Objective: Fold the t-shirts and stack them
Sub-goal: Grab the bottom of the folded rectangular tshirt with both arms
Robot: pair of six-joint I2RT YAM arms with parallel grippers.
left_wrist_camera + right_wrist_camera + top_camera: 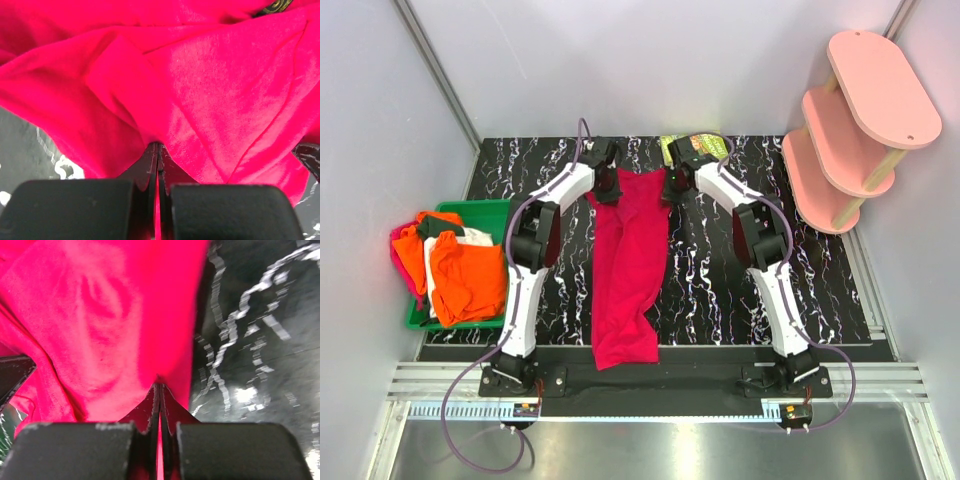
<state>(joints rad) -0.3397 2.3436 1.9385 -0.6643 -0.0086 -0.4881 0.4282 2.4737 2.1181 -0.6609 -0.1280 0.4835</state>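
Observation:
A crimson-red t-shirt (pixel 630 260) lies lengthwise down the middle of the black marbled table, its near end over the front edge. My left gripper (pixel 607 185) is shut on its far left corner; the red cloth (pixel 200 90) fills the left wrist view and is pinched between the jaws (pixel 158 147). My right gripper (pixel 672 188) is shut on the far right corner; the red cloth (pixel 115 325) shows pinched in the right wrist view (pixel 160 386). Orange (pixel 465 275), white (pixel 472 238) and magenta-pink (pixel 398 245) t-shirts lie heaped in a green bin (pixel 485 210) at the left.
A small green-covered book (pixel 695 145) lies at the table's far edge behind the right gripper. A pink three-tier shelf (pixel 855 125) stands at the back right. Grey walls close in the table on three sides.

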